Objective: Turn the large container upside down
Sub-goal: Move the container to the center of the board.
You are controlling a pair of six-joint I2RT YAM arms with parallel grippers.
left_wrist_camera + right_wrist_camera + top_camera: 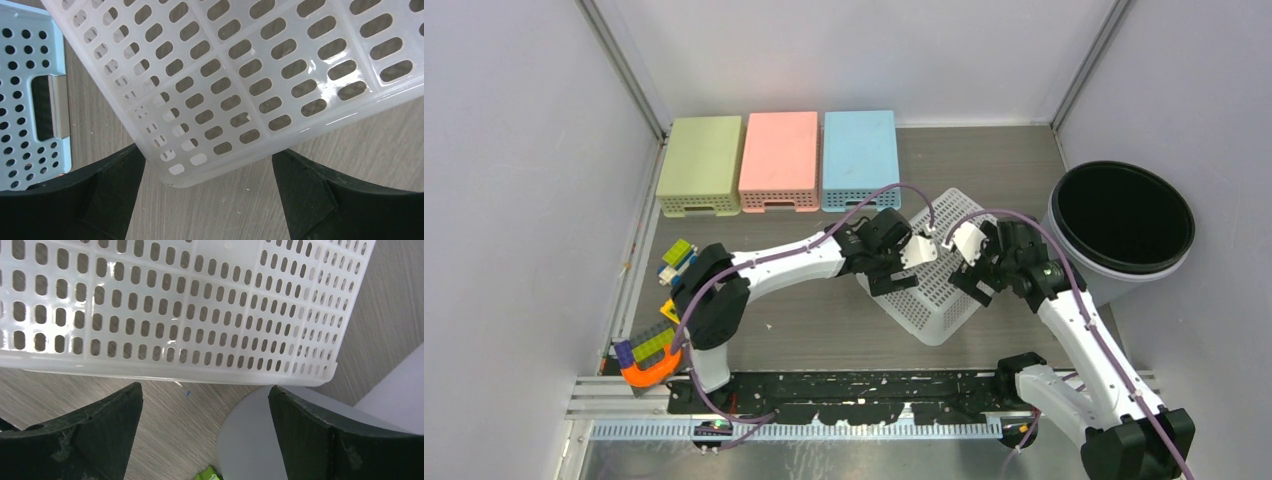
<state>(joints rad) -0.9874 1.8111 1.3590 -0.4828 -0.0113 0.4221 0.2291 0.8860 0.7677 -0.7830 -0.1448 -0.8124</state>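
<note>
The large container is a white perforated basket (939, 290) lying mid-table at an angle, with a slotted face turned upward. My left gripper (890, 272) is open and empty at the basket's left side; in the left wrist view (207, 195) a basket corner (240, 75) reaches in between the fingertips. My right gripper (972, 283) is open and empty at the basket's right side; in the right wrist view (205, 430) the basket's slotted wall (175, 305) lies just ahead of the fingertips.
Green (700, 165), pink (780, 160) and blue (860, 158) small baskets sit in a row at the back. A grey round bin (1122, 225) with a black inside stands at the right, close to the right gripper (250, 440). Loose toy bricks (652, 345) lie at the left edge.
</note>
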